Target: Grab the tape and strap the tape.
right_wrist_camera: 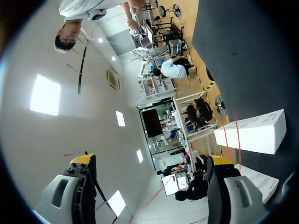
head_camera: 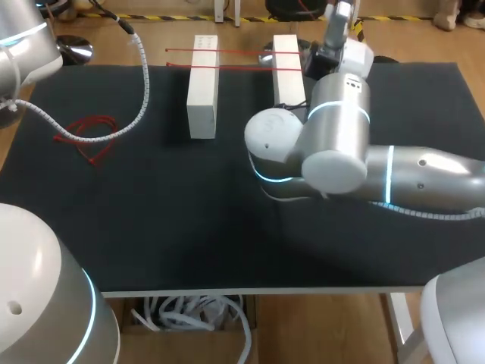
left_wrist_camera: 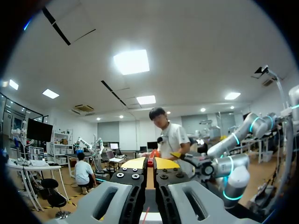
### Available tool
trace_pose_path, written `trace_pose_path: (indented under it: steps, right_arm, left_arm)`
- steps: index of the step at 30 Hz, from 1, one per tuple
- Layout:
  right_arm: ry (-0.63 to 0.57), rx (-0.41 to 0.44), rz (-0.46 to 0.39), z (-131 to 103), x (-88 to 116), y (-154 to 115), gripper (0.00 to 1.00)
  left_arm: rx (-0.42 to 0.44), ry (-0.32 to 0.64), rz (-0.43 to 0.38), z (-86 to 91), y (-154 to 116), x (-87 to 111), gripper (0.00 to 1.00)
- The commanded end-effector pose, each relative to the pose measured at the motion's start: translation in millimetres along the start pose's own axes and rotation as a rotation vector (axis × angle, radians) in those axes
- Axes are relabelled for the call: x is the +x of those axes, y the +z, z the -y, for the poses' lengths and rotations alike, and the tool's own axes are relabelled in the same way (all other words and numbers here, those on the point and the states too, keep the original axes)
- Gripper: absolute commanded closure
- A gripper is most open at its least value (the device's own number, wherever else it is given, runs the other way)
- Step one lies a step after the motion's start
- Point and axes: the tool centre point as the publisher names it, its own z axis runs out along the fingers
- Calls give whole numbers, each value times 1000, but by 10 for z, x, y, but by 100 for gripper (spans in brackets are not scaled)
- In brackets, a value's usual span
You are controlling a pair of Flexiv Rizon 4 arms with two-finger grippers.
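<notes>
Two white blocks [head_camera: 202, 83] [head_camera: 288, 68] stand at the back of the black table, with two red tape strands [head_camera: 242, 67] stretched across their tops. Another red tape [head_camera: 91, 135] lies loose at the left. My right arm [head_camera: 333, 136] reaches in beside the right block. In the right wrist view its gripper [right_wrist_camera: 152, 160] is open wide next to a white block [right_wrist_camera: 252, 133], and a thin red strand [right_wrist_camera: 163, 184] runs between its fingers without touching them. My left gripper [left_wrist_camera: 153, 163] points out into the room, shut on a red tape end [left_wrist_camera: 150, 162].
A ribbed white cable [head_camera: 140, 83] hangs from my left arm [head_camera: 23, 45] over the table's left part, near the loose tape. The black mat [head_camera: 189, 227] stretches to the front edge.
</notes>
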Motion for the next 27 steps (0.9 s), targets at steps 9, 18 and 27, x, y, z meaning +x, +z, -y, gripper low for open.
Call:
trace_pose_path:
  steps: [9, 18, 27]
  right_arm:
    - [-8, -57, -24, 5, -46, 177, 0]
    - [-9, -40, -33, 46, -30, 188, 0]
    - [-27, -56, -35, 19, -6, 213, 0]
  left_arm:
    - [1, 0, -3, -5, -3, -9, 100]
    - [1, 0, -3, -5, -3, -9, 100]
    - [1, 0, -3, -5, -3, -9, 100]
